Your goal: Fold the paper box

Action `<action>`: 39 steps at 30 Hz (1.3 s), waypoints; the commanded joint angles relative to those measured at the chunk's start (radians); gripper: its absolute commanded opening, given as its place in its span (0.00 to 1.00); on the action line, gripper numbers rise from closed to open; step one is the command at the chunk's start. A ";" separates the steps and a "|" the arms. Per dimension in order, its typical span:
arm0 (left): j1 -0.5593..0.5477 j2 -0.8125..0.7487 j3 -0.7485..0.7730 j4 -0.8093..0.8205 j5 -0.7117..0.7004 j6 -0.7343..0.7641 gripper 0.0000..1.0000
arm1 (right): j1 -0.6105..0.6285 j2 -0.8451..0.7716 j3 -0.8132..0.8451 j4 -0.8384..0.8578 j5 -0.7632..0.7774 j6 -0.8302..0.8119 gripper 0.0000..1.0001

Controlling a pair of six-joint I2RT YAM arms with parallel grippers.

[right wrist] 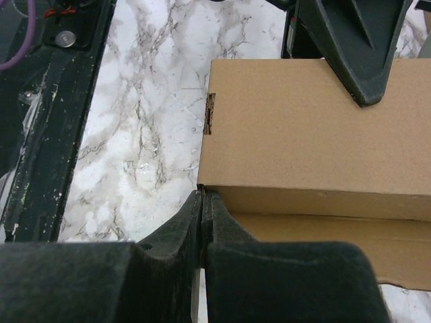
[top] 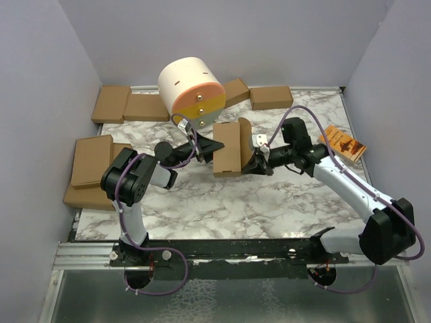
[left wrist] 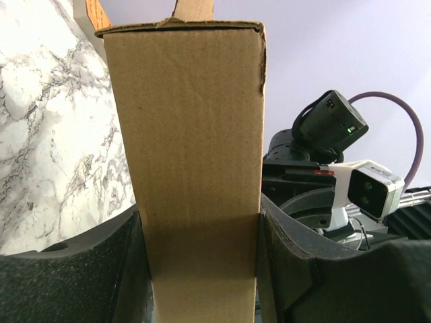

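Risk: paper box point(top: 229, 148) being twisted loose from clamping left gripper point(left wrist: 199, 229) by right gripper point(right wrist: 203, 202), pressed together, pushing at corner.

The overhead camera looks down from above and behind both arm bases, taking in the whole white marbled surface point(top: 269, 202) from afar. The left wrist camera peers along the left claw point(left wrist: 200, 229), hard against the plain brown cardboard paper box point(left wrist: 188, 134), facing the right arm point(left wrist: 316, 155). The right wrist camera looks steeply down over the right claw point(right wrist: 203, 200), close. All three share that box.
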 commanded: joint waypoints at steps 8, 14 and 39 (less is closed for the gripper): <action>0.003 -0.003 0.001 0.246 0.049 0.061 0.28 | 0.011 -0.040 0.036 -0.150 0.077 -0.060 0.21; 0.012 -0.012 -0.007 0.246 0.066 0.071 0.28 | -0.043 -0.112 0.016 -0.165 0.024 -0.067 0.36; -0.016 -0.192 -0.163 0.243 0.132 0.660 0.27 | -0.432 0.083 0.267 -0.079 -0.335 0.203 0.78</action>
